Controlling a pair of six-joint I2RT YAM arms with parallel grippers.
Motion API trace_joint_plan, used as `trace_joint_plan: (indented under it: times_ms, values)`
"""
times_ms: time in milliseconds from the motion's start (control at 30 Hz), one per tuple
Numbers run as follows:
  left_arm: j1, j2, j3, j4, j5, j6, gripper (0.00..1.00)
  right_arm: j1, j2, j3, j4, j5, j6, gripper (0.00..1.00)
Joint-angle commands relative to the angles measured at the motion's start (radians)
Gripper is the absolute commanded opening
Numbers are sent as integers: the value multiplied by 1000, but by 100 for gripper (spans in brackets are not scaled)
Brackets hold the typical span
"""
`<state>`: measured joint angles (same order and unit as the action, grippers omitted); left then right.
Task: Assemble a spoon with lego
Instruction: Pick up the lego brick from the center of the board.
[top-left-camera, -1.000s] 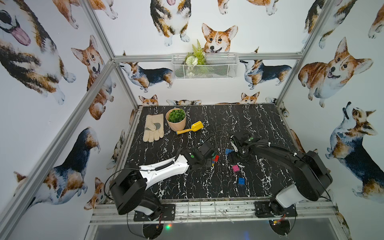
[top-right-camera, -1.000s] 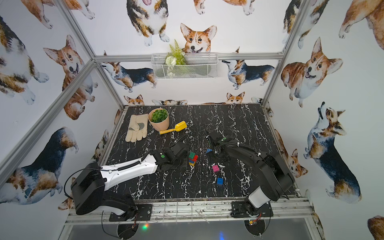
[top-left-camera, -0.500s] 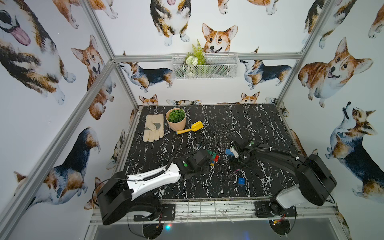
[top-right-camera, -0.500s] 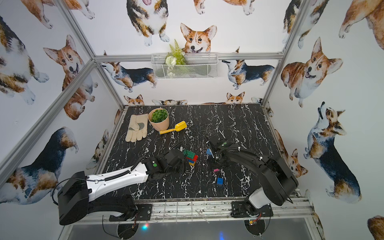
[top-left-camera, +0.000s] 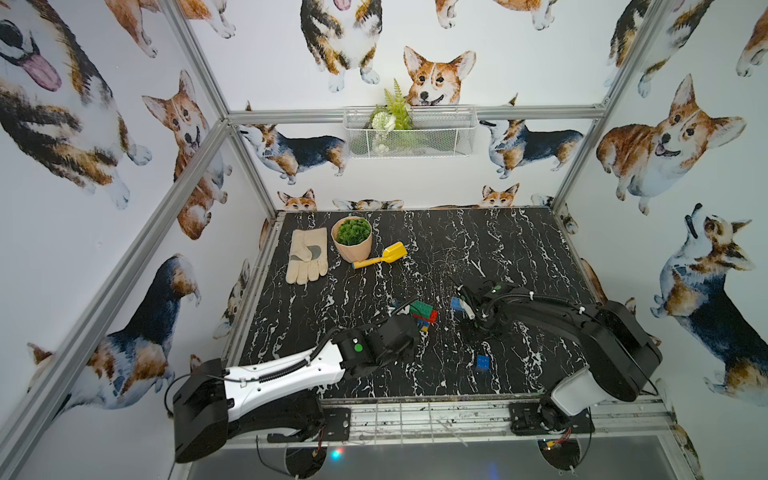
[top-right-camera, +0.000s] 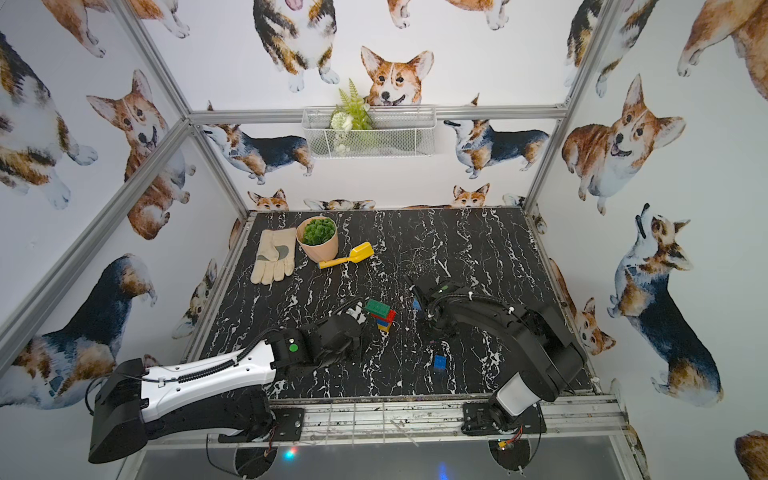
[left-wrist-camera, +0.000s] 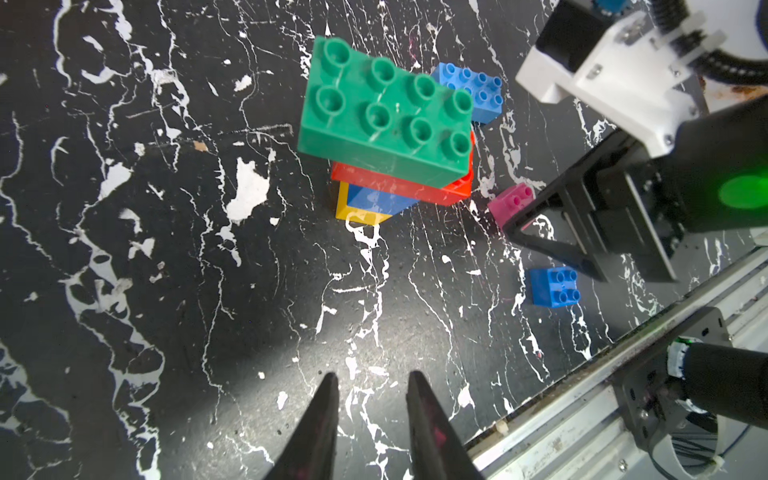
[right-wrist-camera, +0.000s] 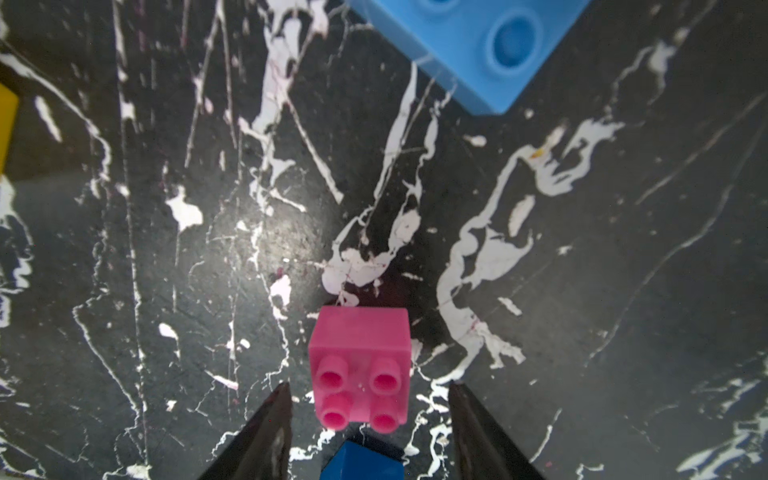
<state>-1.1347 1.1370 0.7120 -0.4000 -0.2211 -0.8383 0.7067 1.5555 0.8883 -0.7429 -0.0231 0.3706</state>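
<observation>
left pincer (left-wrist-camera: 372, 376) backed off the stack (left-wrist-camera: 386, 120) — slightly apart, empty; right pincer (right-wrist-camera: 368, 384) open (astride pink brick (right-wrist-camera: 360, 345))

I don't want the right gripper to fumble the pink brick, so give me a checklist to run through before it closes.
1. Is the pink brick between the jaws of the right gripper? Ok, with a gap on both sides.
2. Is the pink brick studs up on the tabletop? Ok.
3. Is the left gripper empty and apart from the stack? Ok.
4. Does the green brick top the stack with its studs free? Ok.
5. Is the dark blue brick clear of the right gripper? Cannot tell.
</observation>
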Motion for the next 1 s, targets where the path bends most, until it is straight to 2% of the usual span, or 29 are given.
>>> trace_joint_plan:
  times_ms: [0, 133, 300, 567, 667, 767, 967]
  values:
    - [-5, -28, -22, -11, -36, -21, 38, 1, 21, 9, -3, 16, -21, 55]
    - [-8, -70, -51, -11, -36, -29, 55, 2, 28, 10, 7, 16, -30, 49]
    - [-13, -102, -65, -37, -46, -33, 68, 1, 33, 23, 7, 25, -29, 44]
    - [-14, -146, -87, -54, -54, -37, 72, 2, 55, 50, -1, 27, -33, 42]
    - [-14, -158, -92, -65, -60, -37, 72, 1, 59, 52, -1, 23, -31, 35]
    - [-14, -174, -96, -74, -69, -36, 73, 2, 53, 45, -6, 19, -28, 33]
    - [-14, -185, -94, -77, -72, -31, 73, 7, 38, 36, -16, 17, -24, 32]
